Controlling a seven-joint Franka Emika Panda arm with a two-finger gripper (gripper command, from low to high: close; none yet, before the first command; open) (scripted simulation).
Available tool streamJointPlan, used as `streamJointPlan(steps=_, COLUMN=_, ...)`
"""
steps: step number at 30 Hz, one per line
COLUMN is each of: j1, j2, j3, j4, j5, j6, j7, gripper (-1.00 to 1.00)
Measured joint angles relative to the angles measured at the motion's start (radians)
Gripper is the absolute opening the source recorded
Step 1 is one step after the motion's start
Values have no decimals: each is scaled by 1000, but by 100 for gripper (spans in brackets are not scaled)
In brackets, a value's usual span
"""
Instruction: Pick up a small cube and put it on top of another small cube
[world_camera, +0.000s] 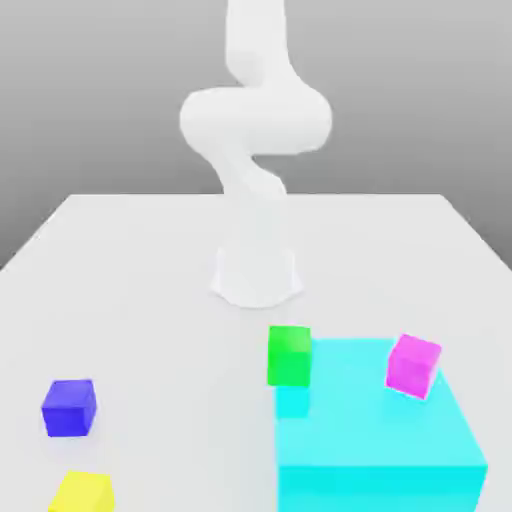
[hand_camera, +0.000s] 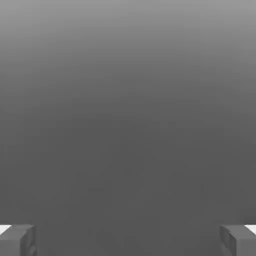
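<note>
The small deep-blue cube (world_camera: 68, 407) rests on the white table (world_camera: 130, 290) near the front, at the exterior view's left. Just in front of it lies a yellow cube (world_camera: 82, 493) of the same size. A green cube (world_camera: 289, 355) stands at the far left corner of the big cyan block (world_camera: 375, 430). In the hand view my gripper (hand_camera: 128, 241) is open, its grey fingertips (hand_camera: 17, 240) far apart with nothing between them, facing a plain grey background.
A magenta cube (world_camera: 413, 364) sits tilted on top of the cyan block. The white arm rises from its round base (world_camera: 256, 275) at mid-table and bends up past the top of the exterior view.
</note>
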Motion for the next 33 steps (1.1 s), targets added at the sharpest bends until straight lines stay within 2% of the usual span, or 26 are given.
streamJointPlan(steps=9, j1=-192, j2=332, j3=-25, j4=-109, j5=-5, j6=163, j7=315, gripper=0)
streamJointPlan(steps=17, j1=-322, j2=622, j3=-91, j4=-204, j5=-3, j6=305, j7=585, gripper=0)
streamJointPlan(steps=23, j1=-408, j2=841, j3=-135, j4=-272, j5=52, j6=413, j7=743, gripper=0)
streamJointPlan(steps=28, j1=-449, j2=1023, j3=-93, j4=-252, j5=120, j6=550, j7=719, gripper=0)
streamJointPlan(steps=29, j1=-459, j2=1055, j3=-81, j4=-247, j5=128, j6=576, j7=713, gripper=-100)
streamJointPlan(steps=33, j1=-459, j2=1055, j3=-81, j4=-247, j5=127, j6=577, j7=714, gripper=-100)
